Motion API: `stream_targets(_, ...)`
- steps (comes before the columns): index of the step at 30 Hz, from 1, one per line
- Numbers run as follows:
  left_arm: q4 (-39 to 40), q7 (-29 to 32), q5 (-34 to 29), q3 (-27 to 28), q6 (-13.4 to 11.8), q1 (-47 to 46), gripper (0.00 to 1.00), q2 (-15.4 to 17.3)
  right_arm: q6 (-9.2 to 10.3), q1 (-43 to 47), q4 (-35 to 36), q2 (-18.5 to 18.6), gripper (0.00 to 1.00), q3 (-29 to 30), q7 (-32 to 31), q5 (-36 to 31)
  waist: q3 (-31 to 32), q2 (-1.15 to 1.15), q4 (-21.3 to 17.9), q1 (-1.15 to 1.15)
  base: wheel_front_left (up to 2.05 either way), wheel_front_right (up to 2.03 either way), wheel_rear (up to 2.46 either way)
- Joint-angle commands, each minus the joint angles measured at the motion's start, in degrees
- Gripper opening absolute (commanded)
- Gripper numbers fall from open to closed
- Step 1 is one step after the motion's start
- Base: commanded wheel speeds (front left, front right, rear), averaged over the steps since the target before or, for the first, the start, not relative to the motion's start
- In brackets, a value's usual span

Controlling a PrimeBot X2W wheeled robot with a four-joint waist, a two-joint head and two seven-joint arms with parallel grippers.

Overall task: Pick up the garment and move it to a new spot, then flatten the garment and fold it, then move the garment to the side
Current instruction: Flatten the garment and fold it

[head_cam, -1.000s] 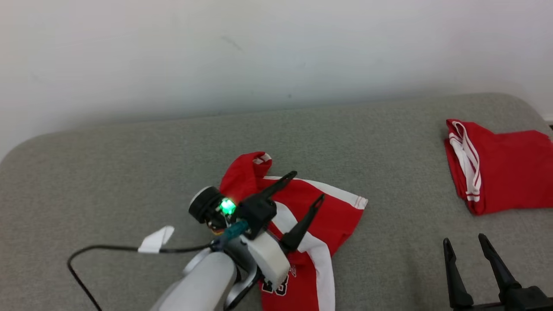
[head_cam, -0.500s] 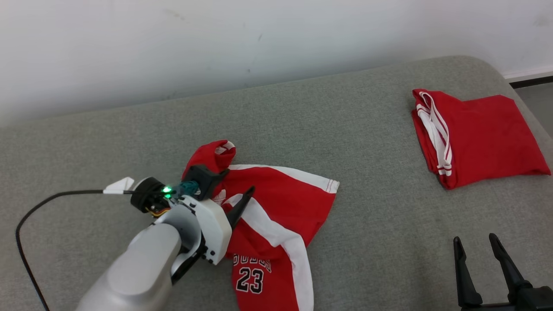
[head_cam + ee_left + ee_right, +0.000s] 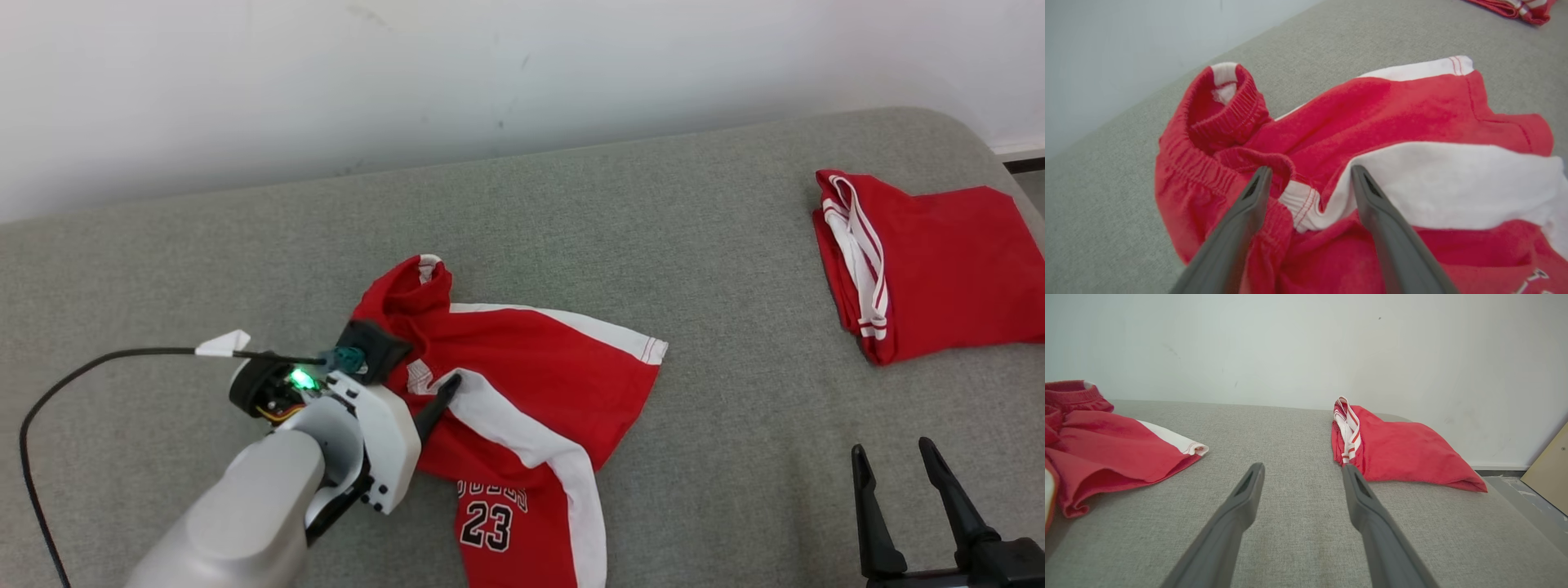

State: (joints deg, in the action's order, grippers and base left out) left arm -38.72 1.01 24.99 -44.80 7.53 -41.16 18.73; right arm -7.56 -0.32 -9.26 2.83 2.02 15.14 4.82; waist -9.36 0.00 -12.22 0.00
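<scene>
Grey padded surface [image 3: 653,204] runs up to a plain white wall [image 3: 326,82], and the garment [image 3: 522,384], red shorts with a white stripe [image 3: 1433,183], lies crumpled left of the middle. My left gripper [image 3: 1310,169] hangs right over its bunched end with the jaws wide apart and nothing between them. One finger is by the gathered waistband [image 3: 1224,118] and the other is at the edge of the white stripe, with a raised fold of cloth between the tips.

From there the garment stretches away to my right and back toward me, so its long axis runs on a slant from the waistband to the leg hems. My left arm is plainly the nearer one. My right gripper [image 3: 891,445], also spread and empty, sits well apart over bare fabric, closer to a second, folded red garment [image 3: 939,269] at the far right.

The leg bearing the number 23 [image 3: 490,523] is cut off by the bottom edge of the head view. My forearm hides one left finger there, and I cannot tell whether the tips already touch the cloth.
</scene>
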Motion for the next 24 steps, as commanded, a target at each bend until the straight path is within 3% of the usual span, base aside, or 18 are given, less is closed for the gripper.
stream_targets(1, -0.4, 0.7, 0.8, -0.7, -0.1, 0.0, 1.0, 0.3, 0.15, -0.3, 0.0, 0.1, 1.0, -0.2, -0.1, -0.4, -0.4, 0.0, 0.0, 0.0, 0.0, 0.0, 0.0)
stream_targets(12, -3.6, 3.3, 2.9, -3.1, -0.1, -3.1, 1.0, 1.6, 0.15, -2.1, 0.7, 0.1, 1.0, -0.4, -0.1, 0.0, -5.1, 0.0, -1.0, 0.0, 0.0, 0.0, 0.0)
stream_targets(13, -4.1, 3.5, 3.0, -3.2, -0.1, -3.3, 0.91, 1.7, 0.15, -2.2, 0.7, 0.1, 1.0, -0.4, -0.1, 0.1, -5.4, 0.0, -1.0, 0.0, 0.0, 0.0, 0.0)
stream_targets(14, -4.7, 4.0, 3.2, -3.5, -0.1, -3.4, 0.46, 1.7, 0.15, -2.2, 0.6, 0.1, 1.0, -0.3, -0.1, 0.1, -5.6, 0.0, -1.0, 0.0, 0.0, 0.0, 0.0)
stream_targets(15, -5.2, 4.3, 3.6, -3.8, -0.1, -3.3, 0.09, 1.6, 0.15, -2.2, 0.6, 0.1, 1.0, -0.3, -0.1, 0.2, -5.8, 0.0, -1.0, 0.0, 0.0, 0.0, 0.0)
stream_targets(16, -5.4, 4.6, 4.1, -4.0, -0.1, -3.2, 0.0, 1.4, 0.15, -2.3, 0.5, 0.1, 1.0, -0.2, -0.1, 0.2, -5.9, 0.0, -1.0, 0.0, 0.0, 0.0, 0.0)
stream_targets(24, -3.6, 3.1, 9.0, -2.2, -0.2, -5.6, 0.0, -0.3, 0.15, -2.2, -0.2, 0.1, 1.0, 0.0, -0.1, 0.3, -4.9, 0.0, -0.2, 0.0, 0.0, 0.0, 0.0)
